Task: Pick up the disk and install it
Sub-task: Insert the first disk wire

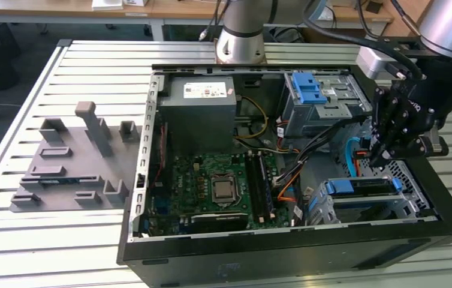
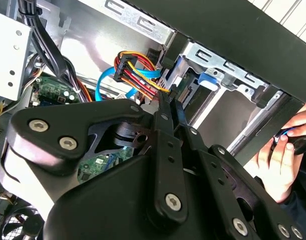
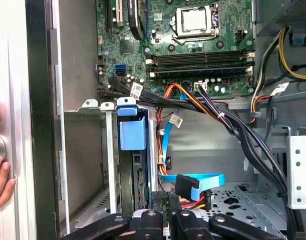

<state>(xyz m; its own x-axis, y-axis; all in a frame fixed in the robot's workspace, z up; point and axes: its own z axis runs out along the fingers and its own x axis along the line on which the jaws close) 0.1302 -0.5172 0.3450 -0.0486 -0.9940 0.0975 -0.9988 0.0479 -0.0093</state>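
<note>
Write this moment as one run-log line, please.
pincer: inside computer case, by power connector | disk: standing in drive cage | hand: beside case

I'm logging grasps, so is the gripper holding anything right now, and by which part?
It cannot be told. The gripper sits right at the coloured wires, but no clear hold on them shows.
</note>
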